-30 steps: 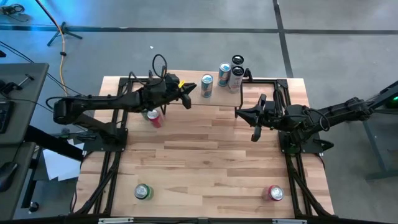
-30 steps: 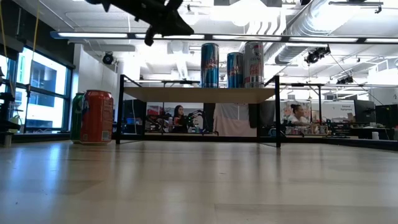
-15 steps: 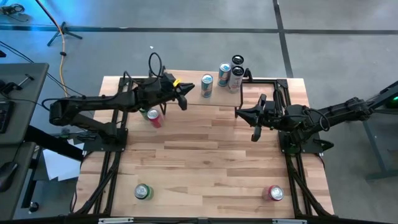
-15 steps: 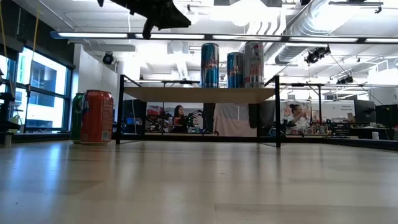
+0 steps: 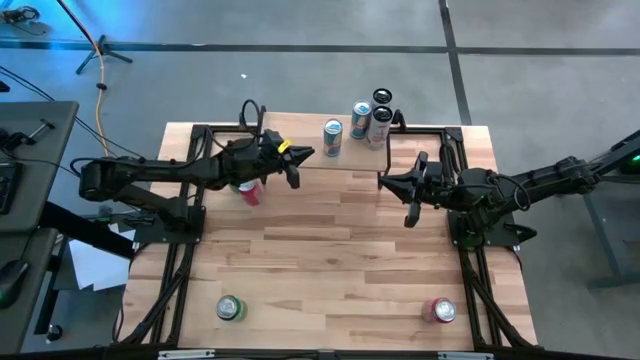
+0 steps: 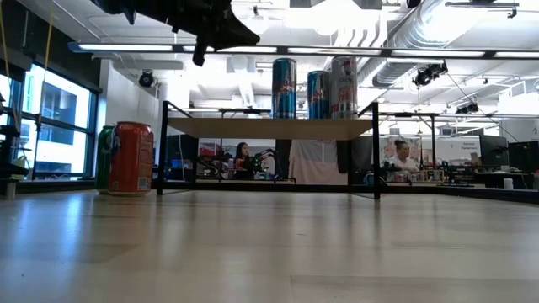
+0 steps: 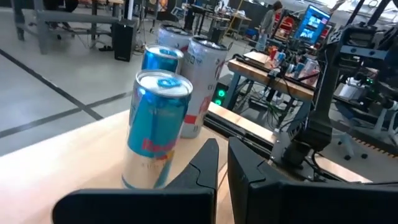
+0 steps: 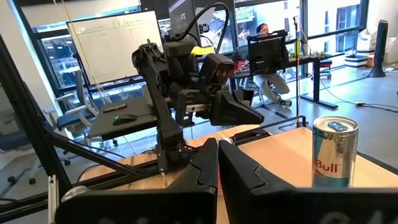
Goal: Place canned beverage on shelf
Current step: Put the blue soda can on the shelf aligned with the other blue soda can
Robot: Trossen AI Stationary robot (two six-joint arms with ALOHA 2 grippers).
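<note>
Four tall beverage cans, two blue-and-silver and two white-and-silver, stand on the small light-wood shelf on black legs (image 5: 300, 160) at the table's far edge. A red can (image 5: 249, 191) waits on the tabletop just off the shelf's left end. Left gripper (image 5: 294, 166), fingers closed, empty, hovers above the shelf near it; right gripper (image 5: 407, 198) closed, empty, parked at the shelf's right end. Judged step: between placements. Next: open, descend on the red can.
</note>
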